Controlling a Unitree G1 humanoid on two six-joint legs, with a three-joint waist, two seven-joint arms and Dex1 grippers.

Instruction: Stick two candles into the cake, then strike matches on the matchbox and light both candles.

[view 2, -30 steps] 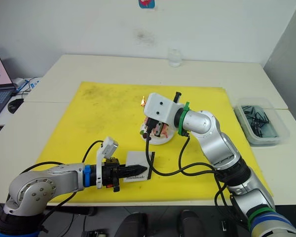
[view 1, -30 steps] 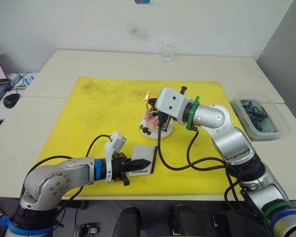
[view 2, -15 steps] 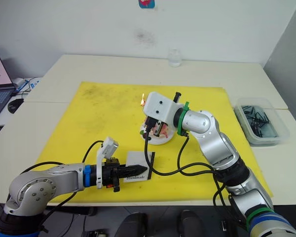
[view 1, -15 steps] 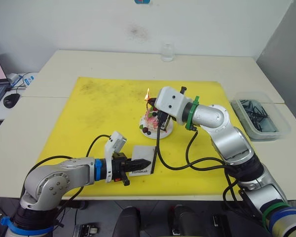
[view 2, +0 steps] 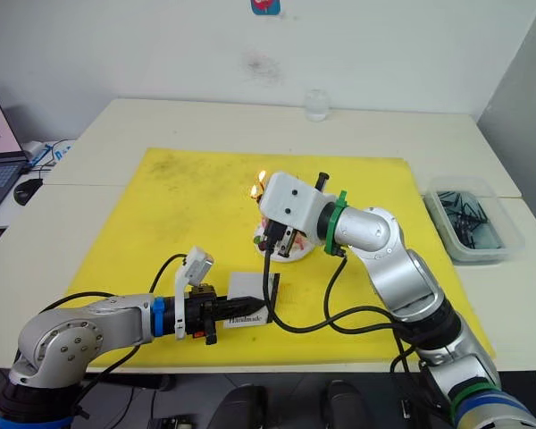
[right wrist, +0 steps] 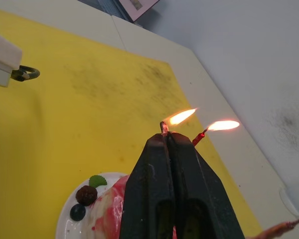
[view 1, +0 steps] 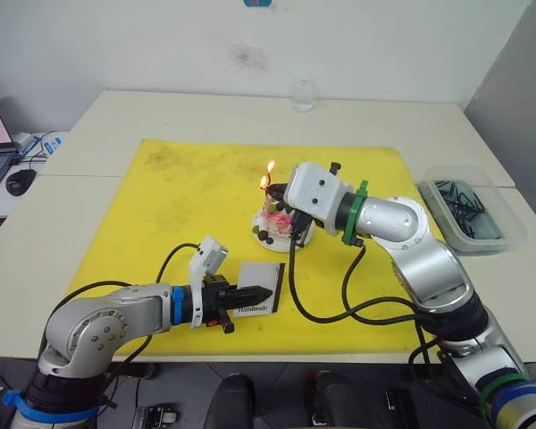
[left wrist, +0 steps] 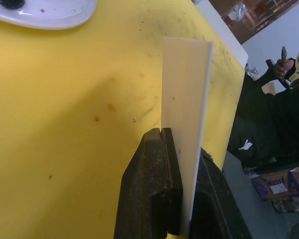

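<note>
Your right gripper (right wrist: 168, 137) is pinching a burning match, its flame sitting just beside the lit candle (right wrist: 199, 136) over the cake (view 1: 277, 219) at frame center. Your left gripper (left wrist: 182, 144) is clamping the matchbox (view 1: 257, 299), lower center. Second candle's wick I can't locate.

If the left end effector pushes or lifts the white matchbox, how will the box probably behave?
The matchbox looks flat and thin, so it is probably light and should slide easily on the yellow mat. The left end effector pinches its thin wall, which could crush if squeezed hard. Being flat, it is unlikely to roll.
</note>
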